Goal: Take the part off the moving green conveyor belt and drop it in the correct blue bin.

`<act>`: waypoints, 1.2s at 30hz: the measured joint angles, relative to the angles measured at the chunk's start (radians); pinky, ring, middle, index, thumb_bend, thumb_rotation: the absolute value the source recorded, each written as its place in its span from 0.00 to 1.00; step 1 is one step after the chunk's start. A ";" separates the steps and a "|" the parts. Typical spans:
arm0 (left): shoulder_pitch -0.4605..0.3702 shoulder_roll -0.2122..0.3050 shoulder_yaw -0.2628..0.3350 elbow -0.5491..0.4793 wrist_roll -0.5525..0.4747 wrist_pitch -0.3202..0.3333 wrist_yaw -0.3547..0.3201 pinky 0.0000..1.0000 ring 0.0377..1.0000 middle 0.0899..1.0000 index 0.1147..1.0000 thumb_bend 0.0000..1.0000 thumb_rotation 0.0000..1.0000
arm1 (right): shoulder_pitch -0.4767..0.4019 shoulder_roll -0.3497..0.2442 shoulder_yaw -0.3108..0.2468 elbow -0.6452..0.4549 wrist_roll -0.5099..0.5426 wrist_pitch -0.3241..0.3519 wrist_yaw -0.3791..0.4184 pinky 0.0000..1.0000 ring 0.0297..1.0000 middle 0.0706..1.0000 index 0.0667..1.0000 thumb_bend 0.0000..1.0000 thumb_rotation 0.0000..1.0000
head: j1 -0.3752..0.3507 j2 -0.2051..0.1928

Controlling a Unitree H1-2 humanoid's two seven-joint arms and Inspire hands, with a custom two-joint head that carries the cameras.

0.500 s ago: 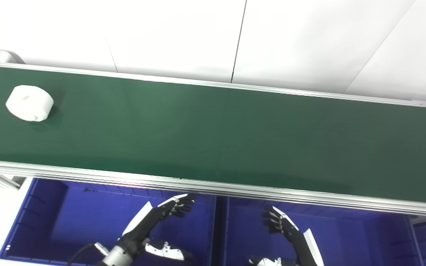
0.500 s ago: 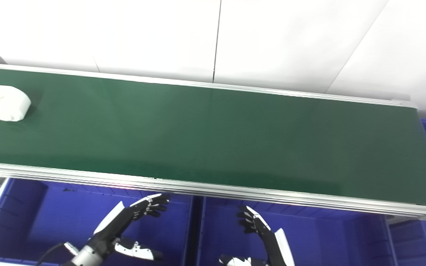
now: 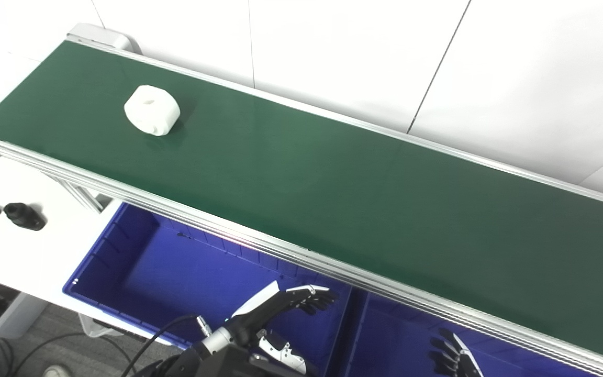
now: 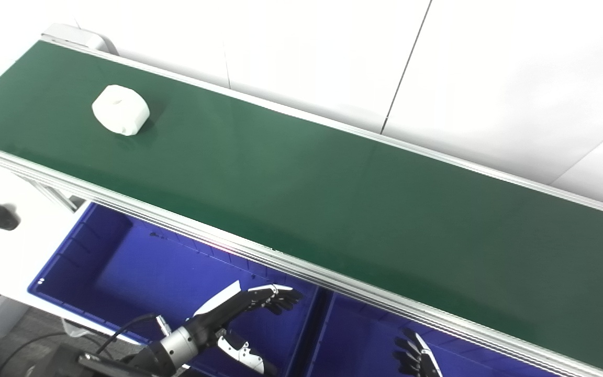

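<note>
A white round part point(image 3: 152, 110) with a centre hole lies near the far left end of the green conveyor belt point(image 3: 333, 188), while the left hand point(image 3: 286, 303) and right hand point(image 3: 453, 356) hover empty, fingers spread, over two blue bins point(image 3: 139, 262).

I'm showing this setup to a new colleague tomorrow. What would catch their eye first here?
The long green conveyor belt running diagonally across the picture, with a lone white part sitting near its far left end. Below the belt's near rail, the left hand hovers open over the left blue bin, while the right hand shows only its fingers at the bottom edge.
</note>
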 measured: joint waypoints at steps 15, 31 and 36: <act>-0.003 0.000 -0.006 0.020 -0.005 0.000 0.008 0.72 0.77 0.79 0.76 0.86 0.18 | 0.018 0.038 -0.067 0.000 0.010 0.000 0.076 0.72 0.76 0.80 0.87 0.77 0.20 | -0.026 -0.070; -0.019 0.009 -0.019 0.043 -0.015 0.000 0.026 0.72 0.77 0.79 0.75 0.86 0.13 | 0.017 0.062 -0.082 0.024 0.003 0.000 0.099 0.69 0.74 0.78 0.86 0.77 0.22 | -0.037 -0.086; -0.021 0.019 -0.032 0.043 -0.007 0.000 0.037 0.71 0.75 0.77 0.74 0.86 0.13 | 0.016 0.062 -0.078 0.024 -0.014 0.000 0.095 0.67 0.74 0.78 0.85 0.77 0.22 | -0.052 -0.087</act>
